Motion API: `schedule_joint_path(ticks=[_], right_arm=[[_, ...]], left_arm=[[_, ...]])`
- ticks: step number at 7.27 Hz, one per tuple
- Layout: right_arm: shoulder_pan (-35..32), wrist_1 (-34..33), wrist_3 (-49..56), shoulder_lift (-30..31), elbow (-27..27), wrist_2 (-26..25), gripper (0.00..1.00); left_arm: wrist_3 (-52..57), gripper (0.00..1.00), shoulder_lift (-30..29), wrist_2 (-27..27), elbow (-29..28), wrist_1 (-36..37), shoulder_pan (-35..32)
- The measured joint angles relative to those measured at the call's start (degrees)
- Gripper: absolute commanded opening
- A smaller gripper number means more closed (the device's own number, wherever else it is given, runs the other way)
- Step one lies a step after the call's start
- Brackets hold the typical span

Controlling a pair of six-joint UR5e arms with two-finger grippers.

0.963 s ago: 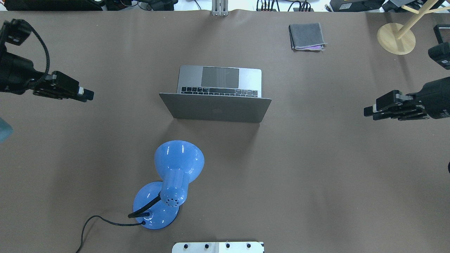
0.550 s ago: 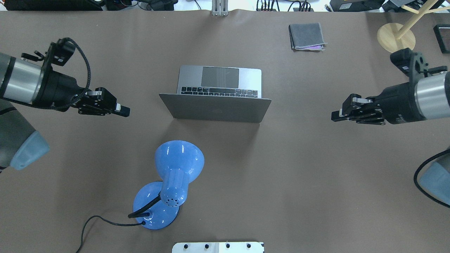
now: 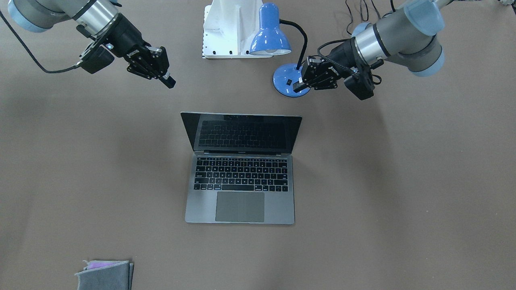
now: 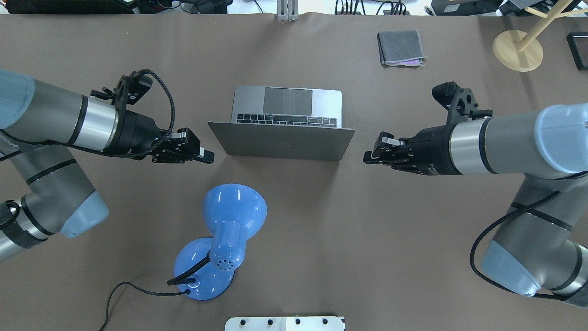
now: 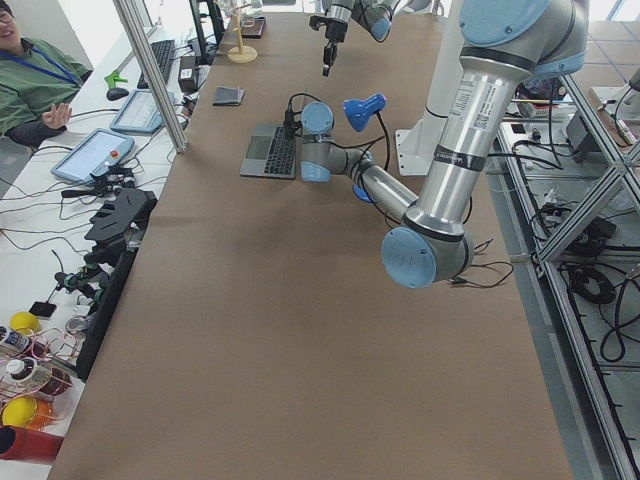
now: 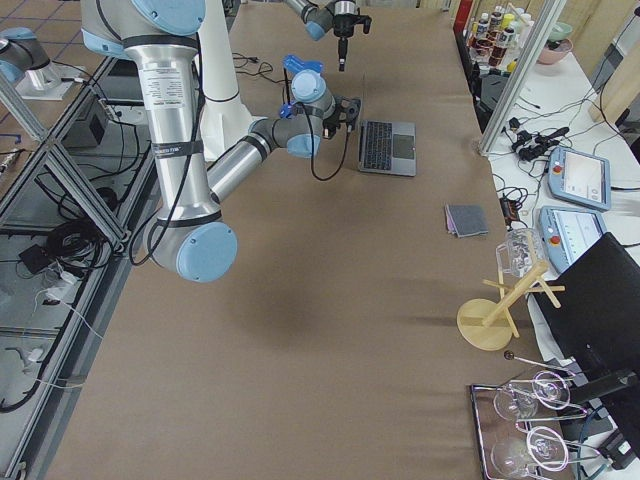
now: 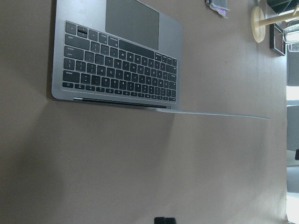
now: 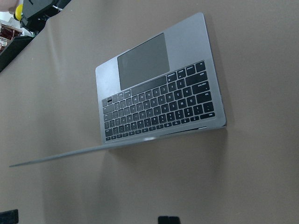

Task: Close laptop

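Standing nearest the robot on the brown table (image 4: 367,253), a blue desk lamp (image 4: 229,220) points its shade toward the laptop (image 4: 285,138), which sits open at the table's middle with its lid raised and the lid's back turned to the robot. The left gripper (image 4: 209,156) and right gripper (image 4: 367,157) hover just off the lid's two side edges, touching nothing, each with its fingers drawn together and empty. Farther off lie a folded grey cloth (image 4: 400,47) and a wooden stand (image 4: 517,50) near the far right corner.
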State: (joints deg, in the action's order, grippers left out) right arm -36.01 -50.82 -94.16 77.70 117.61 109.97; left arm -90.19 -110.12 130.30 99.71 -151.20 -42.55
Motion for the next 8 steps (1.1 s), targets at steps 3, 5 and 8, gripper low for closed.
schedule_joint_path(ticks=[3,5,8], right_arm=[[1.92,-0.09,-1.03,-4.83,-3.99,-4.55,0.00],[1.67,-0.15,-0.95,-7.28,-6.89,-5.89,0.00],[-0.23,-0.03,-0.44,-8.05,-9.06,-6.10,0.00]], left_arm=[[0.16,0.00,-1.95,-2.47,-2.66,0.00,0.97],[0.48,0.00,-2.92,-2.95,-3.82,0.20,0.97],[0.62,0.00,-4.09,-4.13,-5.08,0.33,0.73]])
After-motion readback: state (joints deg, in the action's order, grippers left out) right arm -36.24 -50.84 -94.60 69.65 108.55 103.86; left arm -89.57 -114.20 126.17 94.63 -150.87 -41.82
